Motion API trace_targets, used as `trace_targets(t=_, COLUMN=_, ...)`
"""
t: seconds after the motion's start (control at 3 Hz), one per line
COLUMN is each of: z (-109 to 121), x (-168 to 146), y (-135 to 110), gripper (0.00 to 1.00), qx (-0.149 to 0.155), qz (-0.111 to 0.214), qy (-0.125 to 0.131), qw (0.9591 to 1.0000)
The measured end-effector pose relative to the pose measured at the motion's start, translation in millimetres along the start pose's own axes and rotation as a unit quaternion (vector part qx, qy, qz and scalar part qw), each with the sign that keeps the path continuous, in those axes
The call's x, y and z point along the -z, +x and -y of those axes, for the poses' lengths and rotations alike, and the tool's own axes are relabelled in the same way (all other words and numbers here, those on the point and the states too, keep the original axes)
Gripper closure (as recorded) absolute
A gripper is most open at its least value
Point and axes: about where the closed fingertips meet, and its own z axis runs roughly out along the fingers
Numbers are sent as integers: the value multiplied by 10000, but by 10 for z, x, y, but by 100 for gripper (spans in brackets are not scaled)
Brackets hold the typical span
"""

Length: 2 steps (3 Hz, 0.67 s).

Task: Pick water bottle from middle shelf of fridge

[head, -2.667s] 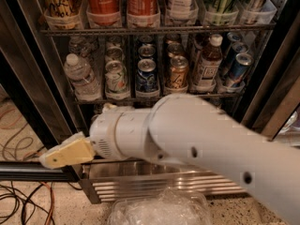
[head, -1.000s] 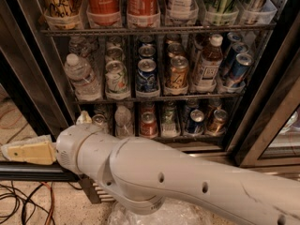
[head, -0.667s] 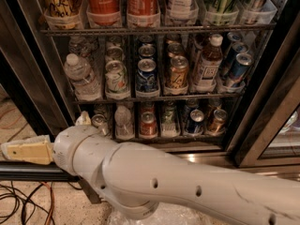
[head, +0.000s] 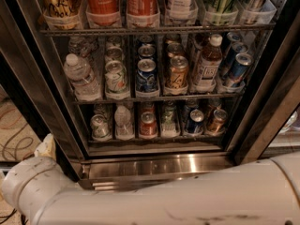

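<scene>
The water bottle [head: 80,76], clear and ribbed with a white cap, stands at the left end of the middle shelf [head: 159,98], beside rows of cans. The fridge [head: 262,102] is black-framed with a stainless-steel base [head: 154,165]. My white arm crosses the bottom of the view. Only a cream tip of my gripper [head: 46,147] shows above the wrist at the lower left. It is outside the fridge, well below and left of the water bottle.
An amber-drink bottle [head: 207,62] stands at the right of the middle shelf. A smaller clear bottle [head: 123,121] sits among the lowest cans. Red Coca-Cola cans stand among other drinks on the rack above. Cables [head: 14,139] lie on the floor at the left.
My arm has dropped lower in the view, uncovering the fridge's steel base. The gripper, earlier pointing left in full view, is now mostly hidden behind the wrist.
</scene>
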Motion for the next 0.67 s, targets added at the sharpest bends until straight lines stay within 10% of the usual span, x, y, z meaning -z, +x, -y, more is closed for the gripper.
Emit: trace_targets(t=0.67, z=232, x=-53, y=267, gripper=0, qx=87, qz=-34, qy=1249, qw=9921)
